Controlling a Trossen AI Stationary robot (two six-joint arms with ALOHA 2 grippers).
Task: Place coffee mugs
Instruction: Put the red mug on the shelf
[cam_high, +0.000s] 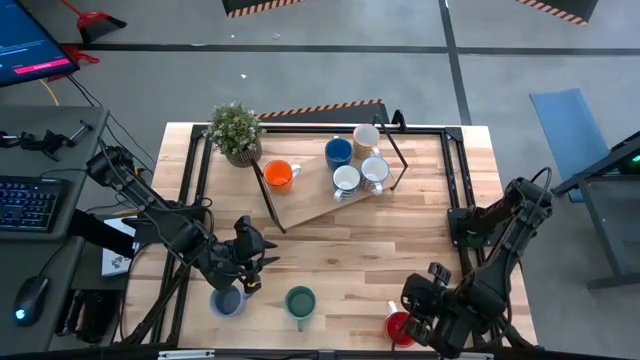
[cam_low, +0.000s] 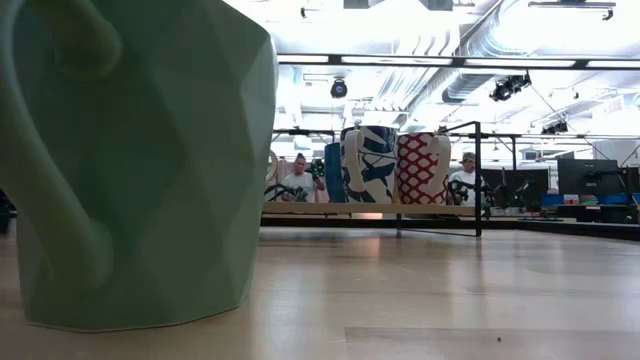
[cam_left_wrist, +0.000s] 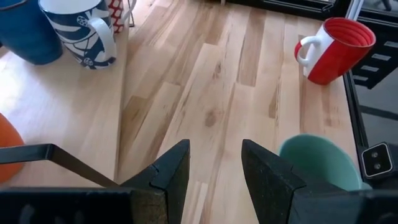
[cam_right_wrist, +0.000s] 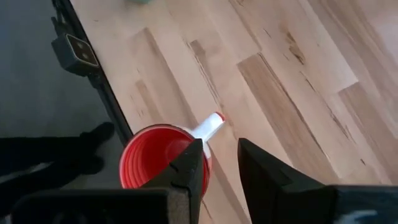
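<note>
High view: pale wooden table (cam_high: 330, 250), with a small green potted plant (cam_high: 236, 130) at the far left. Beside it an orange ceramic mug (cam_high: 280, 175). On a tilted wooden board (cam_high: 315, 205) at the far centre, four mugs close together: a bright blue mug (cam_high: 338, 152), a cream mug (cam_high: 366, 137) and two white mugs, one (cam_high: 346, 180) just left of the other (cam_high: 375, 172). Along the near edge, from left to right and apart from one another, a grey-blue mug (cam_high: 227, 300), a faceted green mug (cam_high: 300, 300) and a red mug with a white handle (cam_high: 398, 328). Left gripper (cam_high: 255, 268) hovering just beyond the grey-blue mug. Right gripper (cam_high: 414, 316) right beside the red mug.

Low view: green mug huge at the near left. Far off on the board, patterned mugs side by side. Two people (cam_low: 297, 175) seated in the room behind.

Left wrist view: fingers (cam_left_wrist: 174, 171) parted, only bare table between, grasping nothing. Green mug just to one side, red mug farther off.

Right wrist view: fingers (cam_right_wrist: 186, 168) spread and released, one above the red mug's rim, the white handle showing in the gap. Whether touching the mug, cannot tell.
</note>
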